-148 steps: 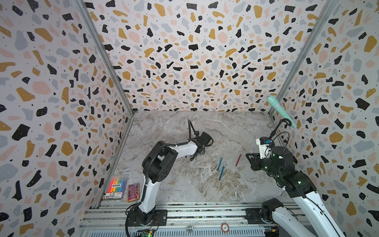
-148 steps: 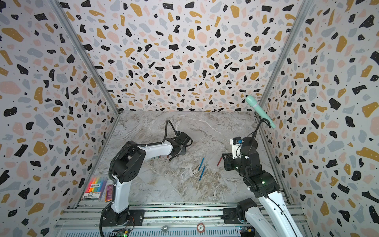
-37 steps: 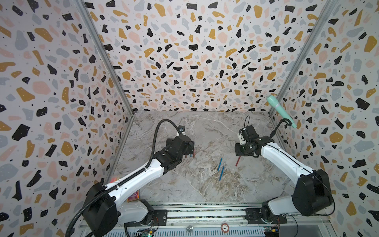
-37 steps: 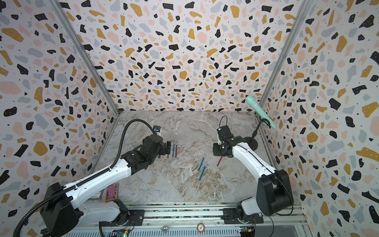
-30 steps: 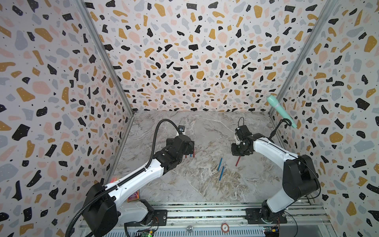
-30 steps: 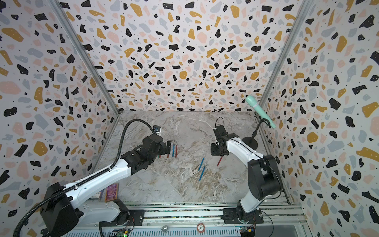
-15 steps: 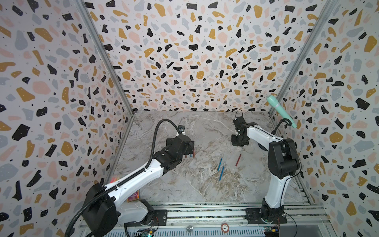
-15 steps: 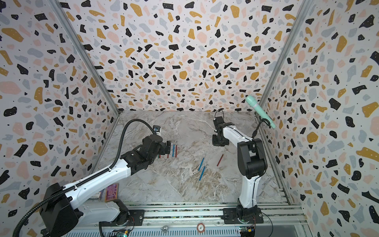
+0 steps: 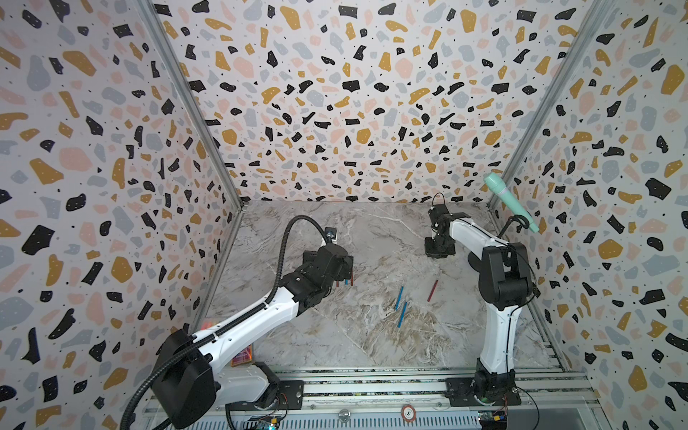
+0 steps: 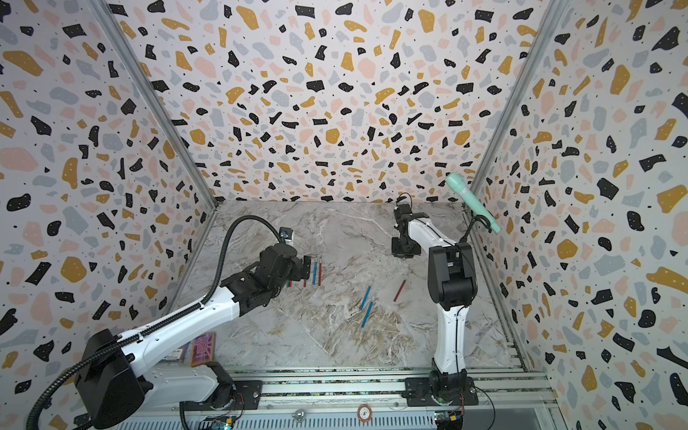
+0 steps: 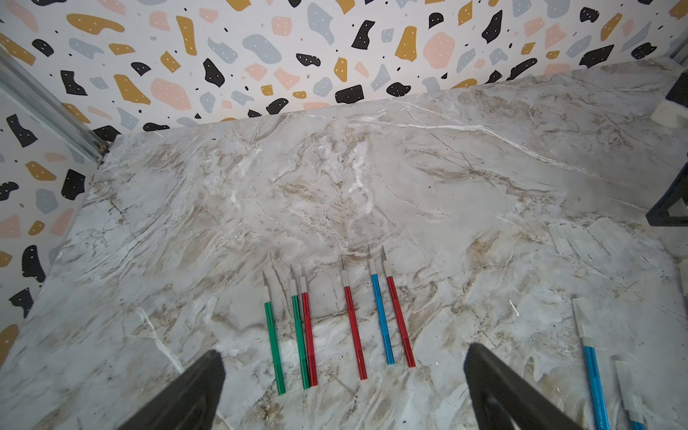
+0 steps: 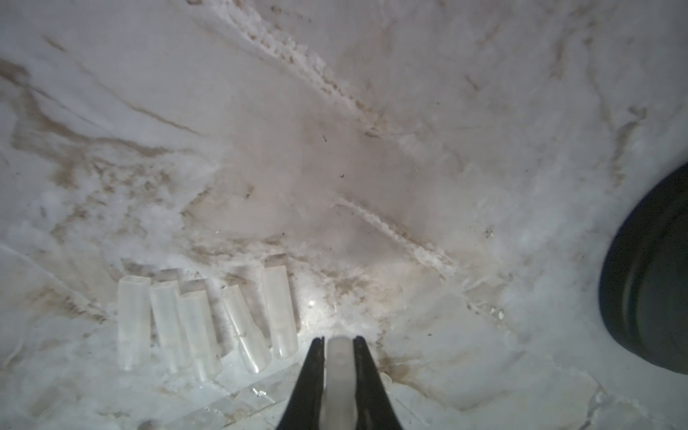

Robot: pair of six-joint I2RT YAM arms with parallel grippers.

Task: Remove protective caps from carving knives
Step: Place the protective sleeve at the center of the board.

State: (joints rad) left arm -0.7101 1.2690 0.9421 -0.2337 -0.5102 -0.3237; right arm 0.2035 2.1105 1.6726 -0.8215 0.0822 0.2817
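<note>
The right gripper point(image 12: 338, 340) is clamped on a clear cap point(image 12: 338, 372) at the far right of the table point(image 9: 376, 231), just beside five loose caps point(image 12: 197, 324). A careless release could knock that row askew. The left gripper point(image 11: 344, 352), jaws wide apart, hovers at the left over six bare knives point(image 11: 352, 324) lying side by side. A low descent could scatter them or strike the exposed blades. Mid-table lie two blue knives point(image 9: 399, 298) and a red knife point(image 9: 433, 290). In the top views their caps are too small to confirm, and clear plastic barely shows against the marble.

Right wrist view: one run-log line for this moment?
right hand: shut on clear plastic cap | five clear caps: lying alongside | left hand: open near six uncapped coloured-shaft carving knives
</note>
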